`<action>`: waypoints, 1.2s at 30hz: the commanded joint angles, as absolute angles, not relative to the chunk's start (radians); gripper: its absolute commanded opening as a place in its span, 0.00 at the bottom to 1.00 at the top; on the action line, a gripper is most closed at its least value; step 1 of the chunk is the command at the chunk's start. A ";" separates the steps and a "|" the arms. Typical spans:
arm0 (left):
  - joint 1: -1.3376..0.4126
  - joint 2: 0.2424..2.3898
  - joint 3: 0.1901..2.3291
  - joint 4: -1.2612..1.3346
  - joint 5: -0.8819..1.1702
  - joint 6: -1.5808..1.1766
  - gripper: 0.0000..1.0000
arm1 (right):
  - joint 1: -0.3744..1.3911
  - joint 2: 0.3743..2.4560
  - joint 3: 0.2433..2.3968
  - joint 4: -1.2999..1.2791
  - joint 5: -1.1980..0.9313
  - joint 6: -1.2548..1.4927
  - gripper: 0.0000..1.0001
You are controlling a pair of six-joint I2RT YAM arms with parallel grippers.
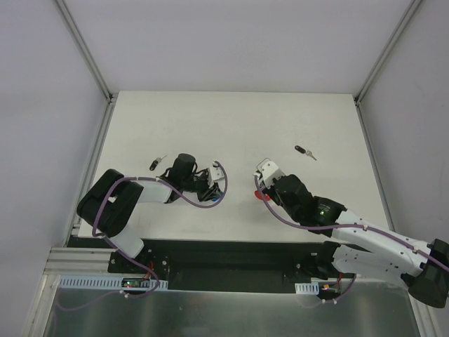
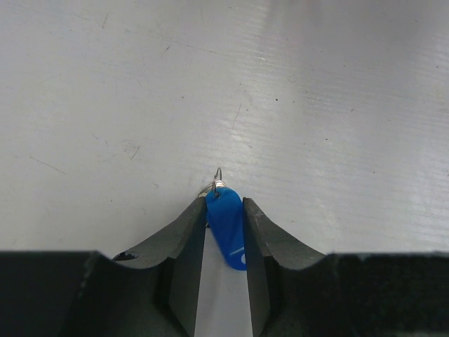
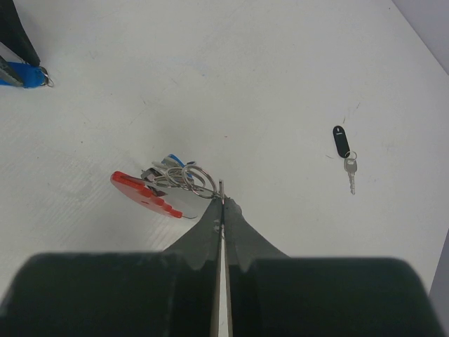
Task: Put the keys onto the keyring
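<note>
My left gripper (image 2: 224, 205) pinches the blue key (image 2: 229, 228) by its plastic head, one finger on each narrow edge. A small wire loop pokes out past the tips. It's held low over the table (image 2: 316, 105); can't tell if it touches.

My right gripper (image 3: 222, 205) is pressed together, the tips nipping a thin sliver of metal at the edge of the keyring (image 3: 147, 191). In the right wrist view the keyring hangs just left of my fingertips, silver rings bunched against its red band.

The blue key is apart from the keyring, off toward the left arm, with bare table between them. Off to the right a black key (image 3: 341, 140) lies loose, well apart from both grippers. A second black key (image 1: 155, 165) lies on the table just beside the left arm.
</note>
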State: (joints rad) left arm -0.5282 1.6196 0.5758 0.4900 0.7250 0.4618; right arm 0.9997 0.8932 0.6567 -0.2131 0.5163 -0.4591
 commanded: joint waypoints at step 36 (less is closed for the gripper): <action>-0.537 1.669 0.667 0.396 0.736 0.502 0.15 | 0.997 0.910 0.672 -0.155 0.512 -0.474 0.01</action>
State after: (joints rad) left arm -0.5304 1.6627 0.6479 0.4194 0.7254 0.4690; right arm 0.9989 0.9138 0.6567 -0.2127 0.5083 -0.4648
